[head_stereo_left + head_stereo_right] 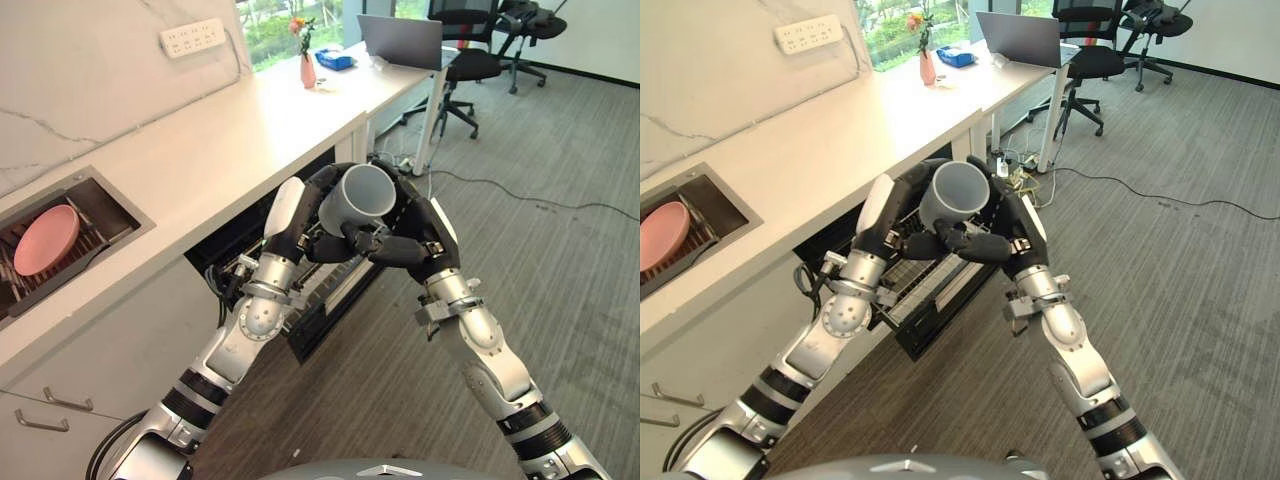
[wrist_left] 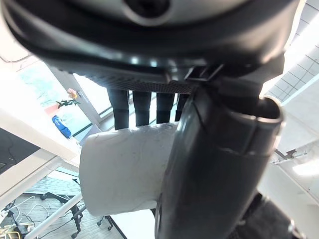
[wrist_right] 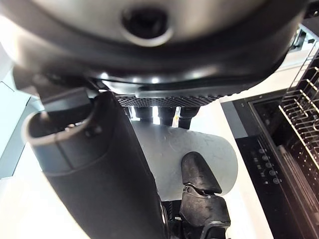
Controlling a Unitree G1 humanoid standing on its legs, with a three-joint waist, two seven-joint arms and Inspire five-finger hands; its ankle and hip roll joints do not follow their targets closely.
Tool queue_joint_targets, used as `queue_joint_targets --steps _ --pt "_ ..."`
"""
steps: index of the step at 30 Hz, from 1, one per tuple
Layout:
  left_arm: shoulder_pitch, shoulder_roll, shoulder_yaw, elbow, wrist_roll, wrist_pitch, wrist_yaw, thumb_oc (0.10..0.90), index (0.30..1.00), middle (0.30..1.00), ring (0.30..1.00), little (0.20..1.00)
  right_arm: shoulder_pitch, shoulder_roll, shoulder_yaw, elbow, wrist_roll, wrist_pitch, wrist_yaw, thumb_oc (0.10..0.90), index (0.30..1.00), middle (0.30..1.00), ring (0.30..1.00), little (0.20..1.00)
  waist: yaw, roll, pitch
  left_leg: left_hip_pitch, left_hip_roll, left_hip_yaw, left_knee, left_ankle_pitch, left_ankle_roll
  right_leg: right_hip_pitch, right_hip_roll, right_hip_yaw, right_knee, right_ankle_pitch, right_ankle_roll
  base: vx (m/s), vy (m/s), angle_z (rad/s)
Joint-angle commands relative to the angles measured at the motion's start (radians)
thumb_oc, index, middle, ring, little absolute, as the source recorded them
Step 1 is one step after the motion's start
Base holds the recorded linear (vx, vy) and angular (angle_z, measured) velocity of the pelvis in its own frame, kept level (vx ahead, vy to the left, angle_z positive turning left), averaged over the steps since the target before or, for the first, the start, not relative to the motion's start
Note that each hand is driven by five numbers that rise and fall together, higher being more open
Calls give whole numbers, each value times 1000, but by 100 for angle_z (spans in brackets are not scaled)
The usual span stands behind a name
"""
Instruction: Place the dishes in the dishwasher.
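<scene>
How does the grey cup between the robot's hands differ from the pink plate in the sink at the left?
The grey cup is a deep cylinder, while the pink plate is flat and round. The cup is held in the air by the left hand and the right hand, above the open dishwasher; the plate rests tilted in the sink. Neither dish is in the dishwasher yet.

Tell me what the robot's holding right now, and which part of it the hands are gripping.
A grey mug, held by its round body between both hands: left hand and right hand curl around opposite sides, above the open dishwasher.
</scene>
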Motion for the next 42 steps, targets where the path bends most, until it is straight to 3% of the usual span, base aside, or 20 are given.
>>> queue_joint_targets --steps 1,7,14,15,16,21,29,30,31,32,42 --pt "-125 40 -4 -63 21 -100 26 400 300 300 300 300 -146 57 -10 -127 -86 -74 -31 800 900 900 900 900 -2 -80 -44 50 25 14 5 -49 -42 4 -85 35 22 -13 104 1 -5 8" --pt "-105 64 -30 -78 64 -88 3 400 300 300 300 300 -164 31 4 -125 -70 -41 -43 800 900 900 900 900 9 -86 -45 45 25 4 5 -47 -43 8 -86 23 21 -14 102 8 -6 9" --pt "-128 101 -81 -156 127 -123 -25 400 300 300 300 300 -213 21 72 -64 -25 -7 -26 800 900 900 900 900 19 -91 -45 42 26 -2 5 -46 -45 11 -87 14 20 -15 102 2 -2 5" --pt "-135 101 -91 -163 130 -127 -30 400 300 300 300 300 -217 24 80 -52 -4 -6 -21 467 401 401 401 401 19 -92 -45 42 27 -2 5 -46 -45 11 -87 13 20 -15 102 0 5 4" --pt "-141 102 -103 -167 133 -130 -34 400 300 300 300 300 -224 25 87 -42 17 -3 -17 400 300 300 300 300 20 -93 -46 41 27 -2 5 -46 -46 11 -88 11 20 -15 102 0 0 0" --pt "-151 93 -125 -178 113 -133 -38 400 300 300 300 300 -219 54 59 -27 38 -27 -56 400 300 300 300 300 23 -92 -44 38 26 -5 5 -45 -45 12 -91 4 20 -14 104 -7 3 2" --pt "-129 76 -131 -165 89 -139 -33 400 300 300 300 300 -182 109 -13 -49 -39 -79 -126 400 300 300 300 300 23 -83 -44 41 25 -6 5 -47 -42 14 -95 -2 21 -14 104 -3 1 0" --pt "-117 74 -125 -164 76 -140 -33 508 462 462 462 462 -174 115 -19 -47 -40 -83 -133 400 300 300 300 300 23 -82 -44 41 25 -6 5 -47 -42 15 -96 -3 21 -14 104 0 0 0" --pt "-115 74 -125 -165 75 -140 -34 588 582 582 582 582 -173 115 -18 -48 -40 -83 -133 400 300 300 300 300 23 -82 -44 42 25 -6 5 -47 -42 15 -96 -3 21 -14 104 0 0 0" --pt "-105 75 -116 -168 65 -138 -35 800 900 900 900 900 -167 120 -22 -46 -39 -86 -135 400 300 300 300 300 24 -82 -45 42 25 -6 5 -47 -42 16 -96 -4 21 -13 104 0 0 0" --pt "95 71 45 -107 -39 -97 22 800 900 900 900 900 -104 146 -98 -37 -7 -124 -187 400 300 300 300 300 52 -81 -43 39 23 -22 5 -41 -41 23 -96 -18 21 -15 98 -3 -1 1"
